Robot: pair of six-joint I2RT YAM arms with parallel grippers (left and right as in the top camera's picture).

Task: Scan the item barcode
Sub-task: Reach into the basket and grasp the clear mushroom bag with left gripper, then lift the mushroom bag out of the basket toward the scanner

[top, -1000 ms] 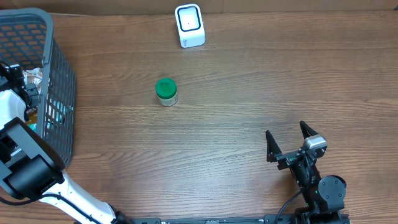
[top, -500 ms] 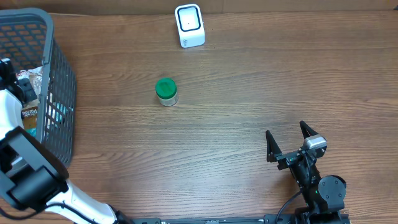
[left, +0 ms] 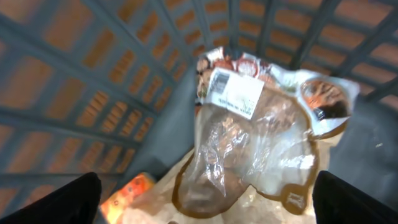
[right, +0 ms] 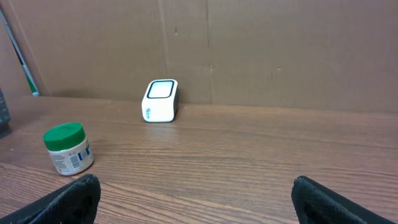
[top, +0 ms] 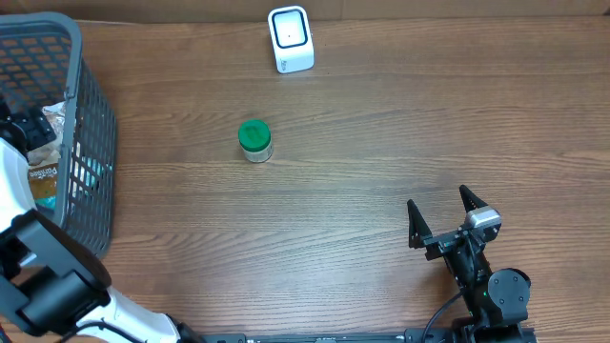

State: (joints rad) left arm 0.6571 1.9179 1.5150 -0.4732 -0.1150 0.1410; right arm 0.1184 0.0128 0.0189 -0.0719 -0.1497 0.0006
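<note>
Clear labelled packet [left: 261, 137] lying in basket [top: 91, 114], white scanner [top: 291, 38] upright

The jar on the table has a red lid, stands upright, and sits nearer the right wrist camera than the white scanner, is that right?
Not quite: the lid is green, not red. The right wrist view shows the jar upright on the table, nearer the camera than the white scanner.
</note>
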